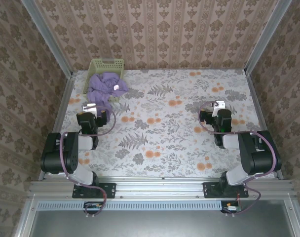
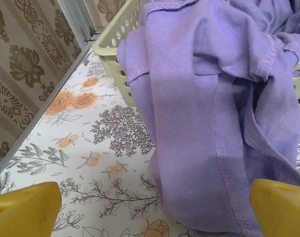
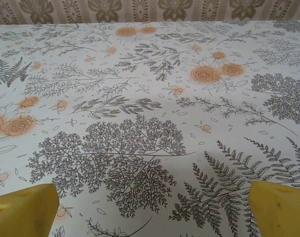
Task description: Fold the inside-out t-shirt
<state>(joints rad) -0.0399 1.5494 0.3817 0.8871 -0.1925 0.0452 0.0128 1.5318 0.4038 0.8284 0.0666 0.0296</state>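
The purple t-shirt (image 1: 106, 86) sits bunched in the green basket (image 1: 110, 62) at far left, spilling onto the worktop (image 1: 165, 133). Just before it hovers the left tool (image 1: 89, 107), jaws spread wide. Well apart, the right tool (image 1: 219, 103) is spread too.

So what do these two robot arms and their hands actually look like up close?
Both the left arm and right arm are chunky black joints with pale grey links, each trailed by a looping purple cable. The left hand and right hand are black-bodied with white fittings from above; the wrist cameras show blunt yellow fingers.
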